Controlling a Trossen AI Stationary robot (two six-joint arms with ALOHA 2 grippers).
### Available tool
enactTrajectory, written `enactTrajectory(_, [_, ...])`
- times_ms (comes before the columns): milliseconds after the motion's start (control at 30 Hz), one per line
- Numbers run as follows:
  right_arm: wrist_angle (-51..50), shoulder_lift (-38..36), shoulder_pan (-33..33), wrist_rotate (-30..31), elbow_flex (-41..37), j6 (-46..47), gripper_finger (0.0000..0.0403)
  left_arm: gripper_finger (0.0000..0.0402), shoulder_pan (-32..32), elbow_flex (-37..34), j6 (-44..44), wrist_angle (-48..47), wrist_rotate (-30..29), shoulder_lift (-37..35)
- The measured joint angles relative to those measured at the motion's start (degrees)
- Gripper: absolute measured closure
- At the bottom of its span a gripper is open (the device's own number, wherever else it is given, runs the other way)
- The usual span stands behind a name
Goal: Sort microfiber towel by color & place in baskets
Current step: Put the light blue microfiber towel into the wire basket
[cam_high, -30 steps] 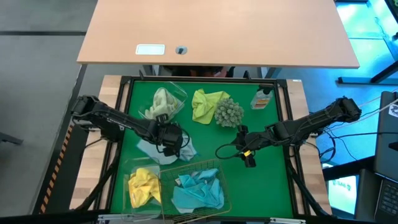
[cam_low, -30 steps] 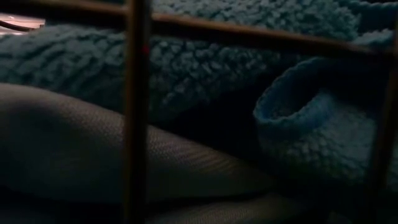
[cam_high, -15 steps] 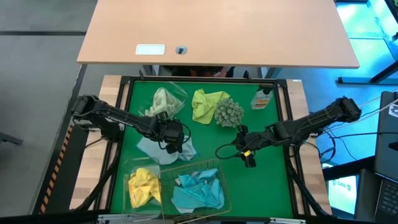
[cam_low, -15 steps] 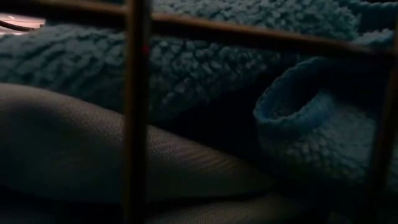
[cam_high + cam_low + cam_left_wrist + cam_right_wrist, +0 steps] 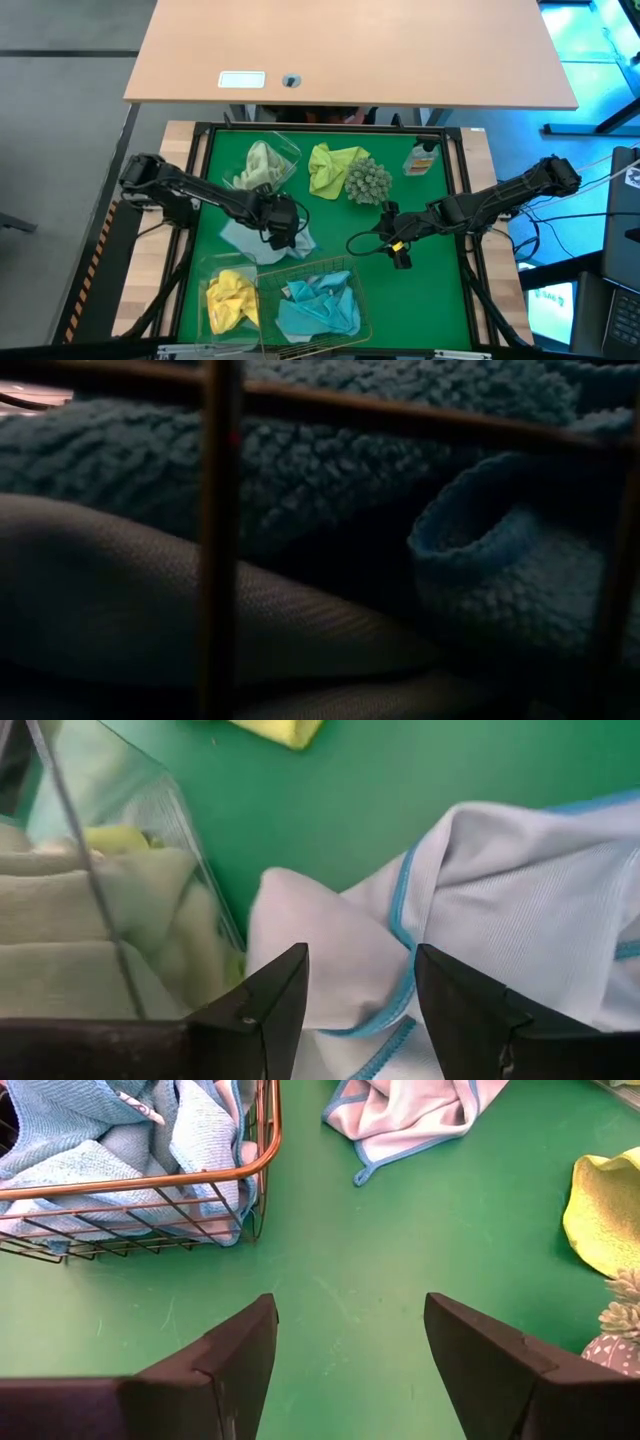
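Observation:
A pale light-blue towel with blue edging (image 5: 245,240) (image 5: 520,910) lies crumpled on the green mat. My left gripper (image 5: 283,222) (image 5: 360,995) hangs over its right part, open, with its fingers on either side of a raised fold (image 5: 310,935). Teal towels (image 5: 318,305) (image 5: 350,450) fill the gold wire basket (image 5: 352,272) (image 5: 262,1150) at the near edge. A clear tub (image 5: 212,270) beside it holds a bright yellow towel (image 5: 232,298). A far clear tub (image 5: 290,150) (image 5: 150,800) holds pale yellow-green cloth (image 5: 258,165). Another yellow-green towel (image 5: 335,168) lies loose. My right gripper (image 5: 398,245) (image 5: 350,1340) waits open over bare mat.
A spiky grey-green ball (image 5: 368,180) sits against the loose yellow-green towel, and a small bottle with an orange label (image 5: 420,158) stands near the far right corner. Bare green mat (image 5: 430,290) stretches right of the wire basket. A black frame (image 5: 330,127) borders the mat.
My left gripper has edged toward the table's right over the pale blue towel, staying open. The towels and my right gripper have kept still.

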Motion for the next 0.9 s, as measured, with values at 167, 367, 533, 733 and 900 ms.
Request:
enactTrajectory(167, [0.0,0.0,0.0,0.0,0.0,0.0,0.0150,0.0224,-0.1,0.0,0.1,-0.1,0.3,3.0])
enactTrajectory(367, [0.0,0.0,0.0,0.0,0.0,0.0,0.0150,0.0224,0.2,0.0,1.0,-0.3,-1.1,5.9])
enactTrajectory(533, [0.0,0.0,0.0,0.0,0.0,0.0,0.0150,0.0224,1.8,0.0,0.2,-0.3,0.3,8.4])
enactTrajectory(733, [0.0,0.0,0.0,0.0,0.0,0.0,0.0150,0.0245,3.4,0.0,0.2,0.0,2.0,11.3])
enactTrajectory(900, [0.0,0.0,0.0,0.0,0.0,0.0,0.0150,0.0301,4.5,0.0,0.5,0.1,4.6,11.4])
